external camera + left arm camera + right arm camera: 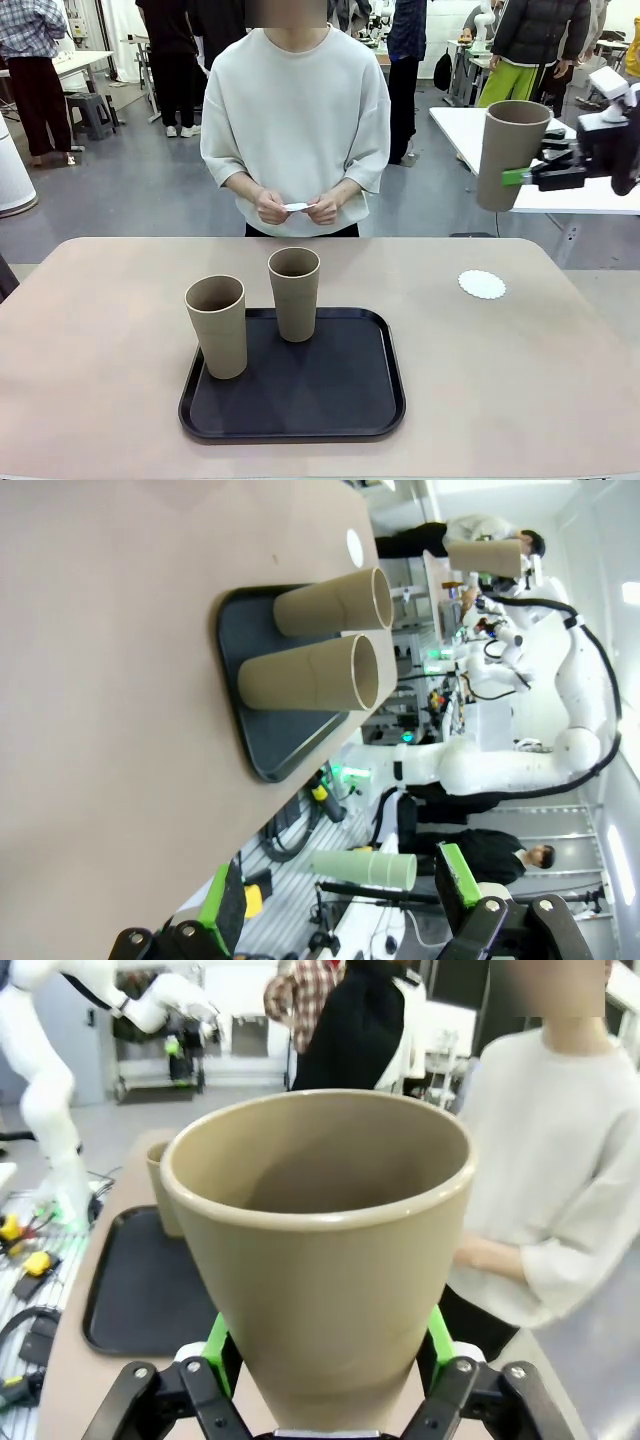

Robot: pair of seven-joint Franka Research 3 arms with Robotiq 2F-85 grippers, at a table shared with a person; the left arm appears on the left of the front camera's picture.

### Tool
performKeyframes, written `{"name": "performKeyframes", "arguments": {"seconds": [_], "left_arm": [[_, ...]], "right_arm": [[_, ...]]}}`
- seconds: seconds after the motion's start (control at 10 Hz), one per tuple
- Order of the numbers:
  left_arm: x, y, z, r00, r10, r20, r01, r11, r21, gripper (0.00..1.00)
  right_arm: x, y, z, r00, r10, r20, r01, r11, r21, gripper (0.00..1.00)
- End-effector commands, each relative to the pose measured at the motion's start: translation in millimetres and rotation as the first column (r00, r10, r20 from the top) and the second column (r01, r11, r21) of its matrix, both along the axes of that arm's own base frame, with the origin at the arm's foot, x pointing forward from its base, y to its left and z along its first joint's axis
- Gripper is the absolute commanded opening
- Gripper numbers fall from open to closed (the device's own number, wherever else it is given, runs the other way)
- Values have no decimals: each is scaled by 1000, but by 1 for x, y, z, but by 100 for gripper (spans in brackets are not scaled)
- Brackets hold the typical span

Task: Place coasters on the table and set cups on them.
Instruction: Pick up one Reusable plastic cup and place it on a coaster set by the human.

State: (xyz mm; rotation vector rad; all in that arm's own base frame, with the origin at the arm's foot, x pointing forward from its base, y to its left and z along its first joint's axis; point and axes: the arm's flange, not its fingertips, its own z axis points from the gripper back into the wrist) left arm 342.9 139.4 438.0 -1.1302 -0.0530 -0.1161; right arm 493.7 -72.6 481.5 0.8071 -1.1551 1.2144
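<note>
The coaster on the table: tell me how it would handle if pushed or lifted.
The coaster lies flat and looks paper-thin, so probably light and floppy, hard to pinch off the table. A push would likely slide it, not roll it; its scalloped edge may crumple.

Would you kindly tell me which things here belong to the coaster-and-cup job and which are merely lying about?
Job: tall tapered tan-brown cup in the right gripper; two matching cups; round white scalloped paper coaster; beige tabletop.
Lying about: flat black tray under those two cups; white table behind.
</note>
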Motion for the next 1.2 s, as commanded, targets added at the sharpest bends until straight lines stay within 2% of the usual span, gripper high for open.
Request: {"name": "performKeyframes", "arguments": {"seconds": [0.0, 0.2, 0.3, 0.4, 0.5, 0.6, 0.7, 1.1], "left_arm": [[-1, 2, 1, 1000, -8, 12, 9, 1000, -12, 100], [-1, 2, 1, 1000, -8, 12, 9, 1000, -12, 100], [-1, 2, 1, 1000, -8, 12, 9, 1000, -12, 100], [-1, 2, 1, 1000, -8, 12, 9, 1000, -12, 100], [-1, 2, 1, 1000, -8, 12, 9, 1000, -12, 100], [-1, 2, 1, 1000, -8, 12, 9, 1000, -12, 100], [-1, 2, 1, 1000, -8, 12, 9, 1000, -12, 100], [-1, 2, 1, 1000, -8, 12, 9, 1000, -12, 100]], "right_arm": [[14, -37, 0, 998, 10, -57, -9, 1000, 9, 83], [22, -65, -8, 995, -4, -95, 9, 999, 54, 83], [21, -65, -10, 997, 38, -64, -33, 997, 76, 83], [22, -70, -14, 997, 36, -65, -32, 997, 69, 83], [19, -68, -19, 998, 30, -57, -25, 997, 75, 83], [10, -60, -19, 1000, -10, -16, 11, 997, 72, 83], [17, -69, -20, 997, 19, -75, -15, 998, 57, 83], [17, -69, -20, 997, 19, -75, -15, 998, 57, 83]]}}
